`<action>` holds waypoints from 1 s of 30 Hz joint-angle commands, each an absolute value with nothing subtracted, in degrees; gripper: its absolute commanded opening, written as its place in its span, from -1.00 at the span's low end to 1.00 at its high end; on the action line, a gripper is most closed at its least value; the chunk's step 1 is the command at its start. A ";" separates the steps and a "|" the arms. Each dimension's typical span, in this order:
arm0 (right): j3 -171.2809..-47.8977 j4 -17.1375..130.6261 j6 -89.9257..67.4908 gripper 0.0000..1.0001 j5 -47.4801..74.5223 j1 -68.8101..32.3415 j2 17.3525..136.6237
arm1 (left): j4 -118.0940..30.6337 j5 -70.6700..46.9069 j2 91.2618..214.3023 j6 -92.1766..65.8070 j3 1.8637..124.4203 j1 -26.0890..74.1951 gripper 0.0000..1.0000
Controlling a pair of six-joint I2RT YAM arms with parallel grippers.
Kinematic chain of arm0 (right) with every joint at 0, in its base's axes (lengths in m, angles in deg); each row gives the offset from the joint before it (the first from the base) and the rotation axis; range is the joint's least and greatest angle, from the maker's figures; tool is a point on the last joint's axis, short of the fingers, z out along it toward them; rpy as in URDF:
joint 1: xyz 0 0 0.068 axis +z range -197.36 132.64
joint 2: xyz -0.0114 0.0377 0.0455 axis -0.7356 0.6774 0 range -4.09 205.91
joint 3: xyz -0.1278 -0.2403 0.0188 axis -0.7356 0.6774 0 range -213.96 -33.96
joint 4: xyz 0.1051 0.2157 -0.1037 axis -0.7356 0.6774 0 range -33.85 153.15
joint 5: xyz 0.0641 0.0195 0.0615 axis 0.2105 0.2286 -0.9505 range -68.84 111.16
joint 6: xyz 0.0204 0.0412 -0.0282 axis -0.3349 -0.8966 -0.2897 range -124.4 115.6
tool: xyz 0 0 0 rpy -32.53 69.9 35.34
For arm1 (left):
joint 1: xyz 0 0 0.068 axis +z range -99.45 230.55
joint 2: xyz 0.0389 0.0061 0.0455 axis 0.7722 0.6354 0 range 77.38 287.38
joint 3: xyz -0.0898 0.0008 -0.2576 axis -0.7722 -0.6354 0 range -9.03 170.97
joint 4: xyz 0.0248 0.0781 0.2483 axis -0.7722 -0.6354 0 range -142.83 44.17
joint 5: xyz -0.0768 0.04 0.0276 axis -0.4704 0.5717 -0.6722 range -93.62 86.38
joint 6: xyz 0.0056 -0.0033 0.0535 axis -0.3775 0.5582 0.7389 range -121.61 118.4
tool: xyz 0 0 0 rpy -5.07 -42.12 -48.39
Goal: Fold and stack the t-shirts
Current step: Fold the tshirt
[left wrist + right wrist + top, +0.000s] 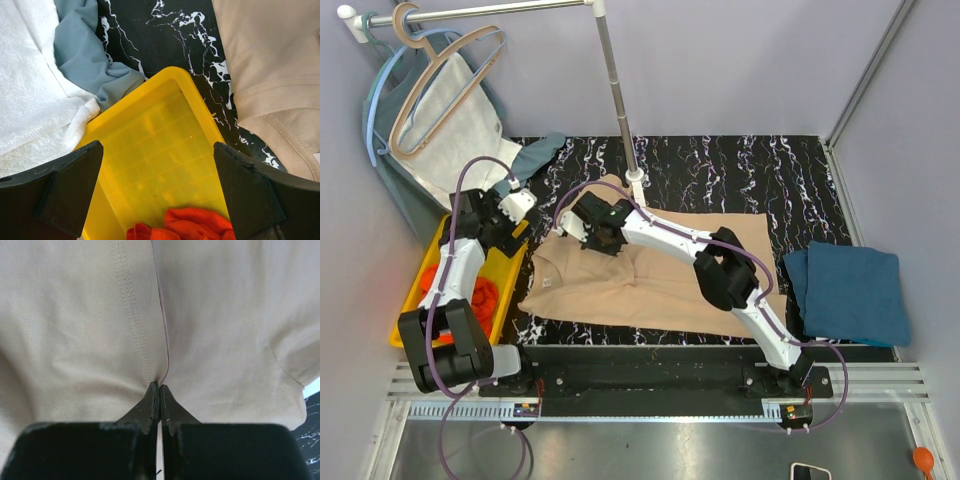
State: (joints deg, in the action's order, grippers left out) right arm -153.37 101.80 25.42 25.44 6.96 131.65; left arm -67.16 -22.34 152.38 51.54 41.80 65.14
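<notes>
Three shirts to track. At far left, a crumpled bright orange-red cotton t-shirt [482, 293] sits in the yellow plastic bin [420, 275], not yet folded. The left gripper [157, 187] hovers over that bin, jaws spread wide, holding nothing. A white towel-like cloth [30, 100] and a dull grey-green garment [85, 55] lie just past the bin's far corner and are not part of the job. In the middle, a beige-tan cotton t-shirt [660, 275] lies spread on the black marble-patterned table [720, 170]. The right gripper [159, 392] reaches across to the shirt's upper-left part, jaws pressed together, pinching a ridge of beige fabric beside a double-stitched seam. At right, a dark teal-blue t-shirt [850, 290] lies folded, apart from the beige one. The step in hand is probably a fold of the beige shirt. To do it well, the right arm should lift the pinched edge only enough to clear the cloth and carry it over the body in a low arc. It should line up the edges and let go once the fabric is lying flat. The thin pinch may slip or drag the whole shirt, so the free left gripper could pin the near hem. How many layers are caught cannot be told.
</notes>
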 commanded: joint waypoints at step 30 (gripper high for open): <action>-143.29 94.91 27.94 -0.86 33.90 7.48 124.05 | -64.20 -21.81 152.70 54.03 39.84 64.35 0.98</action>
